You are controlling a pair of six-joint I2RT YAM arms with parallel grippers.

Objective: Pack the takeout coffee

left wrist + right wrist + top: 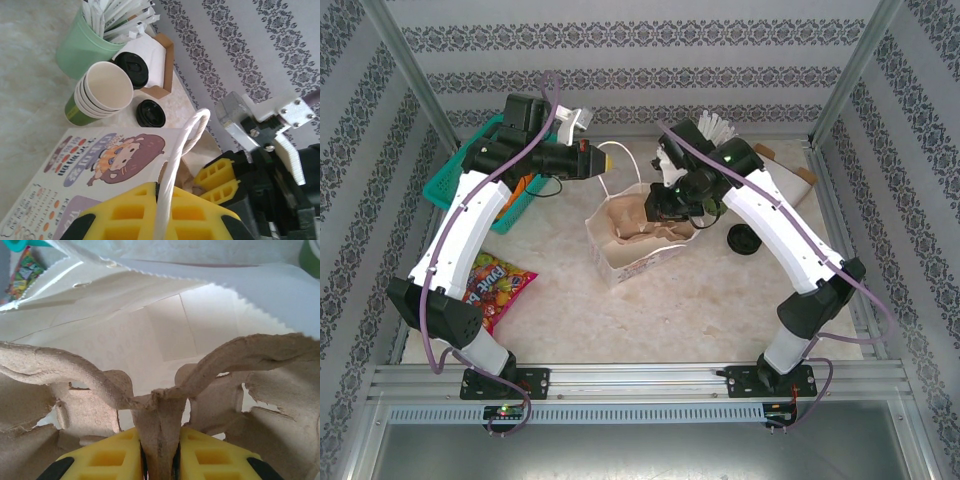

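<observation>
The white paper bag (630, 250) stands open mid-table, and its printed side (100, 160) faces the left wrist camera. My left gripper (603, 160) (162, 187) is shut on the bag's white rope handle (187, 137) and holds it up. My right gripper (665, 212) (160, 445) reaches into the bag's mouth, part open around the middle ridge of the brown pulp cup tray (160, 405), which sits inside the bag (165, 330). The takeout coffee shows as a round black lid (132, 67) behind the stack of lidless cups (100, 95); its body is hidden.
A loose black lid (744, 240) (151, 113) lies right of the bag. A green tub of packets (82, 47) and a cardboard napkin box (157, 60) stand at the back right. A teal basket (460, 175) is at the back left, with a candy packet (498, 283) at the front left.
</observation>
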